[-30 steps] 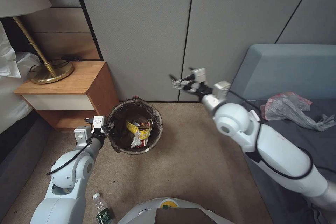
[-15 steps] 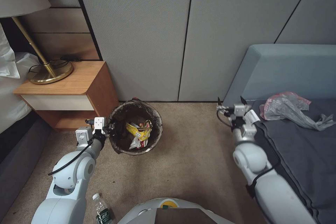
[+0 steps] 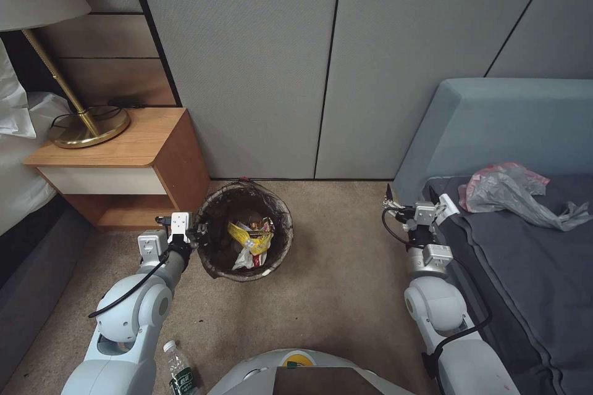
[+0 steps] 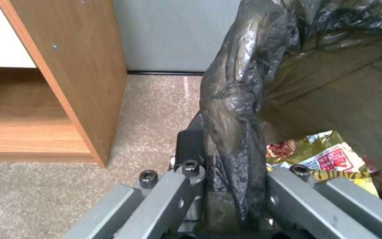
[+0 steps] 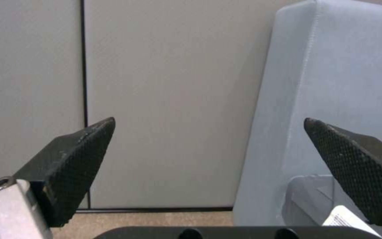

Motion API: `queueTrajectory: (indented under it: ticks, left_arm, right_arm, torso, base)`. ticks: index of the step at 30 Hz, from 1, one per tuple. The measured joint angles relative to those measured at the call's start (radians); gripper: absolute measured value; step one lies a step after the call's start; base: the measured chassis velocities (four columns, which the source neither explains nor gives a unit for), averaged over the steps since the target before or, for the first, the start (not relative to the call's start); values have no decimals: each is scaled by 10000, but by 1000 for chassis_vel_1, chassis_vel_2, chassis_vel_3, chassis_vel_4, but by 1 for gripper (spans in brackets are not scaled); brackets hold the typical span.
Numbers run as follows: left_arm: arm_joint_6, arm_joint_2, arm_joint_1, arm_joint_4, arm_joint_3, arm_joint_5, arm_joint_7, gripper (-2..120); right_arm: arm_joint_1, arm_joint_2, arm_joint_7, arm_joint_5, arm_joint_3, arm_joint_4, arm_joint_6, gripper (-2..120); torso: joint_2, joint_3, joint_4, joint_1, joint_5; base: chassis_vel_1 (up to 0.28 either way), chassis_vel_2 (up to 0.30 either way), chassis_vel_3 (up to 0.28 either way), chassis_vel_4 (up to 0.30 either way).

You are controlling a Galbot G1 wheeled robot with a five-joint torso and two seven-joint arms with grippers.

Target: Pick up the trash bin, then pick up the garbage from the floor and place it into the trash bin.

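A: Where is the trash bin [image 3: 246, 231]?

B: Lower centre-left of the head view, on the tan carpet [image 3: 333, 296], just right of the wooden nightstand [image 3: 133, 160]. Its dark bag liner is folded over the rim.

A: And the left gripper [image 3: 199, 233]?

B: At the bin's left rim. In the left wrist view, the left gripper [image 4: 226, 186] has its jaws closed tight on the rim, with the crinkled liner [image 4: 235, 99] pinched between them.

A: Anything inside the bin?

B: Yes, garbage: a yellow wrapper [image 3: 250, 237] with red-and-white packets beside it. The left wrist view shows the wrapper [image 4: 332, 159] too, lying against the inner wall.

A: The right gripper [image 3: 411, 194]?

B: Centre-right of the head view, against the front corner of the blue-grey sofa [image 3: 506, 117], well apart from the bin. In the right wrist view its jaws are spread wide with nothing between the black textured fingertips [image 5: 76, 156].

A: Any other litter?

B: A clear plastic bottle [image 3: 180, 370] lies on the carpet at the lower left edge, beside the left arm. A grey-pink plastic bag [image 3: 513, 191] rests on the sofa seat.
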Motion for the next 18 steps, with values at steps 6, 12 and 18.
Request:
queueTrajectory:
  ticks: [6, 12, 18]
  left_arm:
    - [-74, -40, 1, 51, -45, 56, 52, 0]
    - [-79, -70, -65, 117, -34, 68, 104, 0]
    - [-43, 65, -227, 127, -188, -178, 97, 0]
  right_arm:
    - [61, -38, 3, -4, -151, -1, -42, 100]
    - [54, -83, 0, 0, -266, 26, -99, 100]
    - [54, -152, 20, -29, -407, -29, -139, 100]
  torso:
    - [0, 0, 1, 0, 0]
    - [0, 0, 1, 0, -1]
    - [-1, 0, 0, 0, 0]
  base:
    - [0, 0, 0, 0]
    - [0, 0, 0, 0]
    - [0, 0, 0, 0]
